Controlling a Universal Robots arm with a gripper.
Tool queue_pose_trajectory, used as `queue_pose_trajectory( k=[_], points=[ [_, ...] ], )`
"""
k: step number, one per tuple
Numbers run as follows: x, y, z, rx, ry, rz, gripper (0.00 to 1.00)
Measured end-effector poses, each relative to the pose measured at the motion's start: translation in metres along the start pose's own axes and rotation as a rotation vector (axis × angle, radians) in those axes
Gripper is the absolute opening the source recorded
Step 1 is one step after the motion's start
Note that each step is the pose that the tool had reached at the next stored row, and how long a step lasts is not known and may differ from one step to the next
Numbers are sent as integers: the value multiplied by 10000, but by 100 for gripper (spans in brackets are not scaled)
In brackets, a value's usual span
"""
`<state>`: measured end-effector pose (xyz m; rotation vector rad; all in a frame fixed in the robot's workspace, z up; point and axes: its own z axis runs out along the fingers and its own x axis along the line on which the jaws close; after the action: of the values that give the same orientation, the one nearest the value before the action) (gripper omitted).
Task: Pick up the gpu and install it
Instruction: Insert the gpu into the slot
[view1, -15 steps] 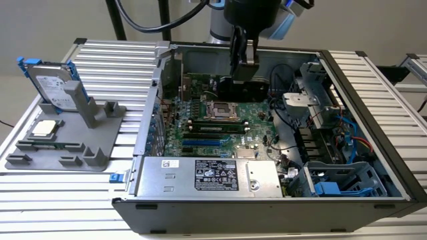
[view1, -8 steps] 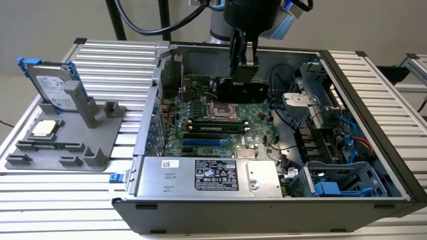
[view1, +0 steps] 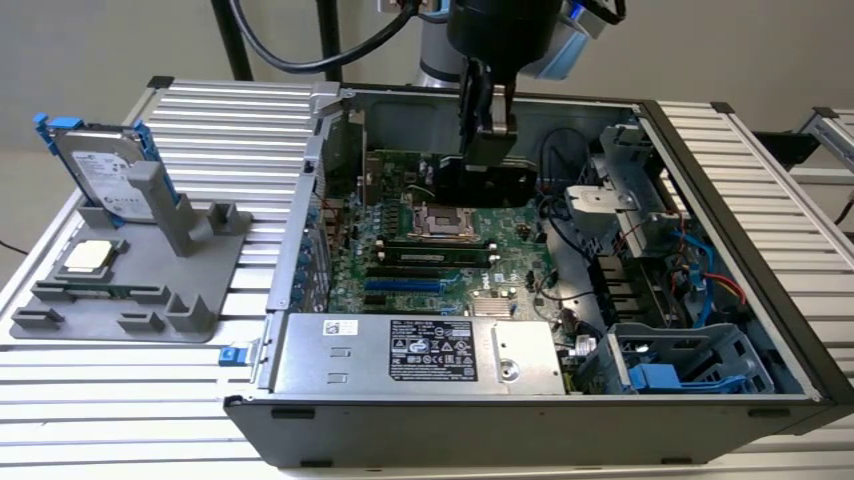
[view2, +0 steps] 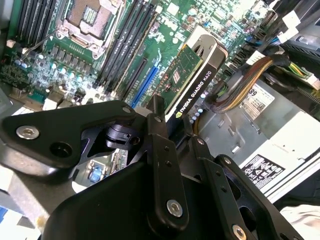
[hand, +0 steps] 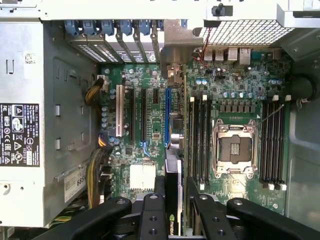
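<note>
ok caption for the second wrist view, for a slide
Gripper holds the gpu on edge above the green motherboard inside the open computer case.

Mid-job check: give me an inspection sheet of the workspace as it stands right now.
Surface: ribbed metal table; open PC case lies on it, motherboard exposed.
Job's things: gpu held edge-down above the motherboard inside the case, near the blue slot; not seated.
Clutter: grey holder at the exterior view's left, carrying a hard drive upright and a CPU chip lying flat.
Grippers: gripper shut on the gpu, over the case.
Cables: wire bundle beside the power supply; more wiring by the drive bays; black hose on the arm.
Surroundings: plain wall, black post behind the table.
</note>
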<state>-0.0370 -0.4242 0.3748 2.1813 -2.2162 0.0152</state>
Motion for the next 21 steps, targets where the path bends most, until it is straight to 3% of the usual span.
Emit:
queue_pose_trajectory(
  k=[21],
  points=[
    [-2,-1,73,-1,1,0,0]
  ],
)
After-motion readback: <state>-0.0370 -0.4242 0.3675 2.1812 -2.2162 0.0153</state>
